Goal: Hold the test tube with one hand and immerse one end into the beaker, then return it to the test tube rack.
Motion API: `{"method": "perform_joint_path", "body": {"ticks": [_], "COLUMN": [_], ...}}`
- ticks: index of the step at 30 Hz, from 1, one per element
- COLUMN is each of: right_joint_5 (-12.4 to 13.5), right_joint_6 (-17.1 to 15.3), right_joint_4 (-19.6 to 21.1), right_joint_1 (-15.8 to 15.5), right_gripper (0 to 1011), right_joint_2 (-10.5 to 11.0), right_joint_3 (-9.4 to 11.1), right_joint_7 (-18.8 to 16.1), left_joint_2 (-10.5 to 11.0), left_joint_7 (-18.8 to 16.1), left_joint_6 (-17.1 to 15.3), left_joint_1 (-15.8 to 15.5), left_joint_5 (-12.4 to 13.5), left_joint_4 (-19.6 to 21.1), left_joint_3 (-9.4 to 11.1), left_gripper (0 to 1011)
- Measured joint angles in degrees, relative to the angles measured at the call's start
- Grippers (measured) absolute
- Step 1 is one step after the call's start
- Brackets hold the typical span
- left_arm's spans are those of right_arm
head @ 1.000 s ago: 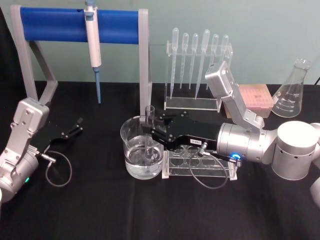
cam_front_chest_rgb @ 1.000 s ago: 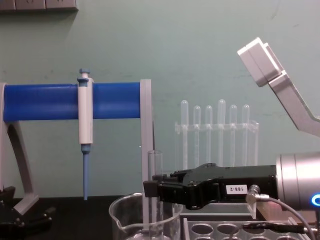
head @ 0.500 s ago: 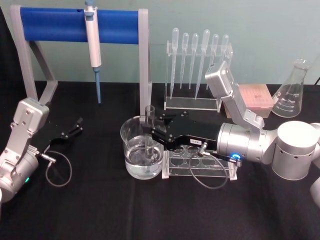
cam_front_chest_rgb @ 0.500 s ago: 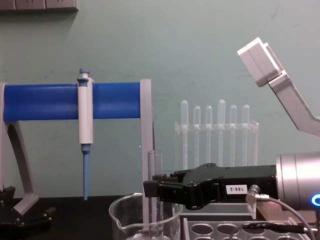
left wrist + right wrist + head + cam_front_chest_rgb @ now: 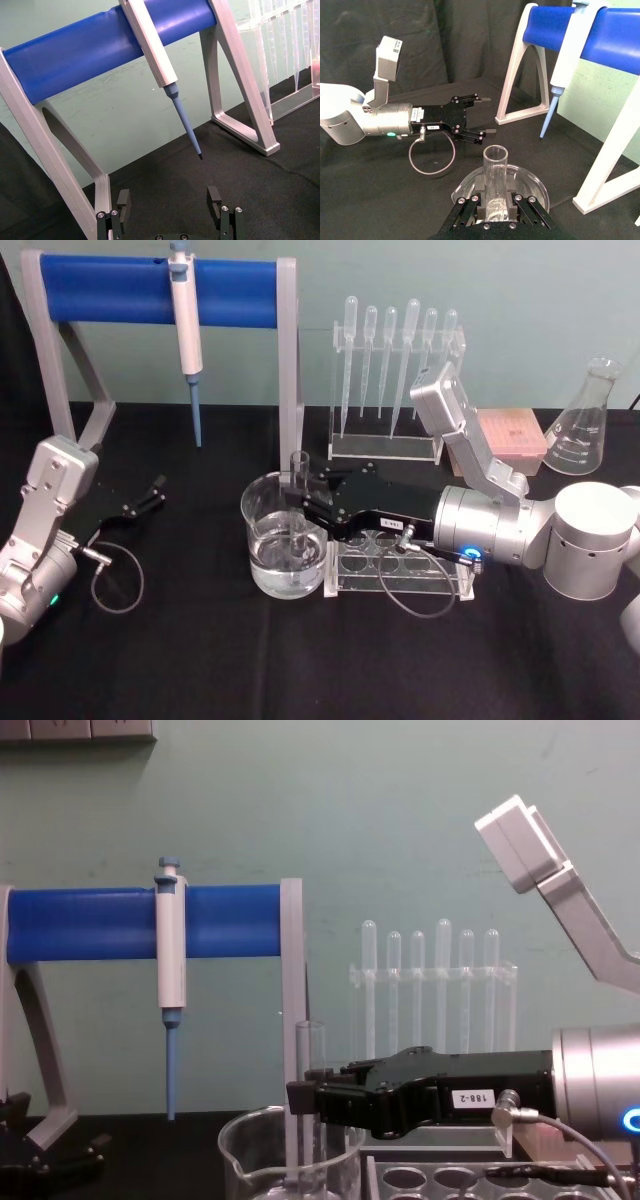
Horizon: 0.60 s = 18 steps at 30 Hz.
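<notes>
No change since a second ago: right gripper (image 5: pixel 302 502) stays clamped on the upright test tube (image 5: pixel 298 468), its lower end submerged in the beaker (image 5: pixel 258 532). Immersion judged complete; return to rack (image 5: pixel 352 562) outstanding. Left gripper (image 5: pixel 148 493) idle at table's left, fingers apart.

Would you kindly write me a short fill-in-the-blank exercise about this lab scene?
The right gripper holds the test tube upright inside the ____.
The left gripper, holding nothing, is ____.
The pipettor hangs on the ____ bar.
Missing words: beaker, open, blue.
</notes>
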<state>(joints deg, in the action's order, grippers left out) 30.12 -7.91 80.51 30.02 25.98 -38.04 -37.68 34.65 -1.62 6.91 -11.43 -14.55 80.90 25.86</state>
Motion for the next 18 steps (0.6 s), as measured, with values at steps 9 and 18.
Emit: {"method": "perform_joint_path", "body": {"ticks": [9,18], "right_joint_5": [0.0,0.0], "right_joint_6": [0.0,0.0], "right_joint_4": [0.0,0.0], "right_joint_1": [0.0,0.0], "right_gripper": [222,222], "right_joint_2": [0.0,0.0], "right_joint_3": [0.0,0.0], "right_joint_7": [0.0,0.0], "left_joint_2": [0.0,0.0], "left_joint_7": [0.0,0.0], "left_joint_6": [0.0,0.0], "left_joint_1": [0.0,0.0], "left_joint_5": [0.0,0.0], "left_joint_4": [0.0,0.0], "left_joint_3": [0.0,0.0], "left_gripper": [1000,1000]}}
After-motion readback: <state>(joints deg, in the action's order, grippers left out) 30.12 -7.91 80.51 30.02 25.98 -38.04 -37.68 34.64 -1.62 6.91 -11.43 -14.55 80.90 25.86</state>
